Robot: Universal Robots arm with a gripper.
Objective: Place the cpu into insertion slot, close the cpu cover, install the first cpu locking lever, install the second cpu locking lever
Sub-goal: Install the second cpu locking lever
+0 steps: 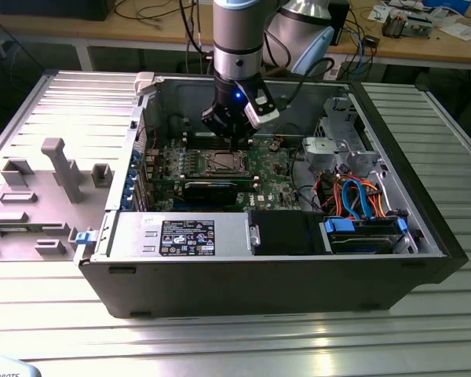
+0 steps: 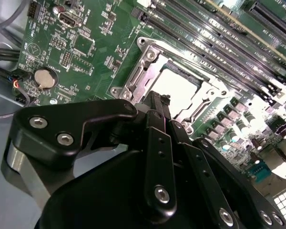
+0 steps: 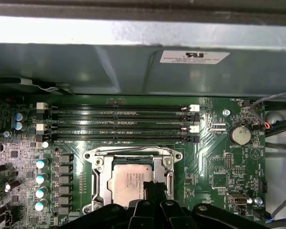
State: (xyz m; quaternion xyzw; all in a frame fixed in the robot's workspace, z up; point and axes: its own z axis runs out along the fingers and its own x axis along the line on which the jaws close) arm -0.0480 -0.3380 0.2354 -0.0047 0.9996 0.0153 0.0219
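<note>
Cpu [image 3: 132, 180] seated in insertion slot [image 3: 101, 181], cpu cover [image 3: 169, 168] down around it. Tool [image 3: 152, 187] narrow, fingertips together, empty, at chip edge. Risk: off-centre press could scrape chip or slip off lever.

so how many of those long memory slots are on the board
4, lying side by side in the first wrist view between the chip socket and the case wall.
</note>
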